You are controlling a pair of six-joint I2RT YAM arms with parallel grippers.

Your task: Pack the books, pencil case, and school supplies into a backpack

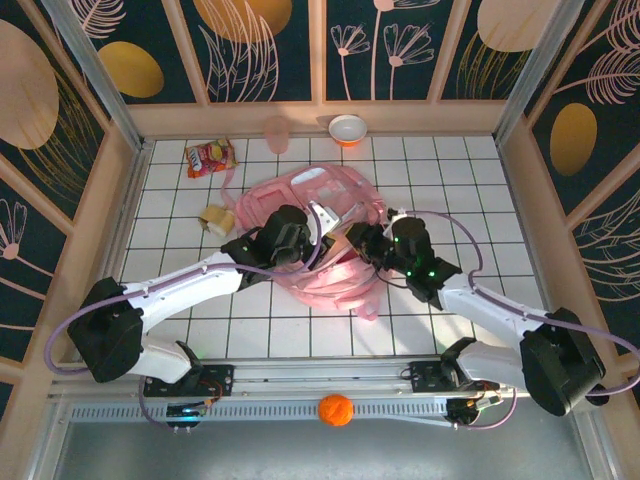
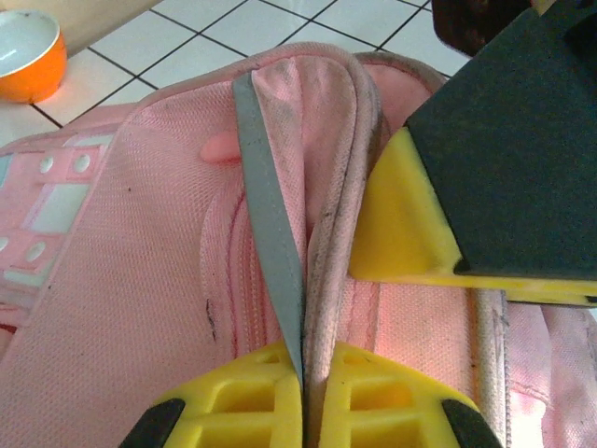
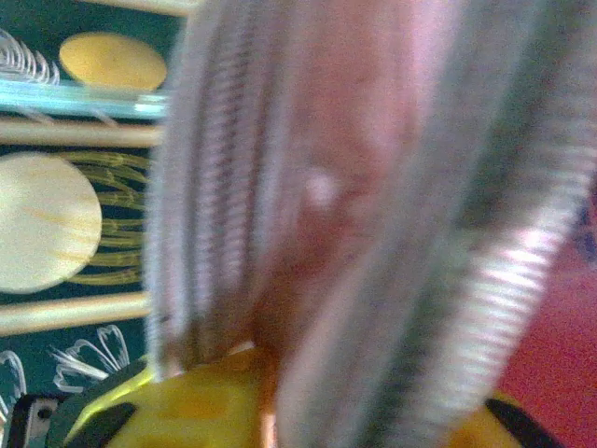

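One pink backpack (image 2: 140,280) sits between two pincers: the left pincer (image 2: 303,371) clamps its zipper edge, while the right pincer (image 1: 358,240), blurred, cannot be judged.

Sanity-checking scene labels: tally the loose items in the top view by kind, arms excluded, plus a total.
pink backpack: 1
snack packet: 1
pink cup: 1
orange bowl: 1
tan block: 1
orange ball: 1
Total: 6
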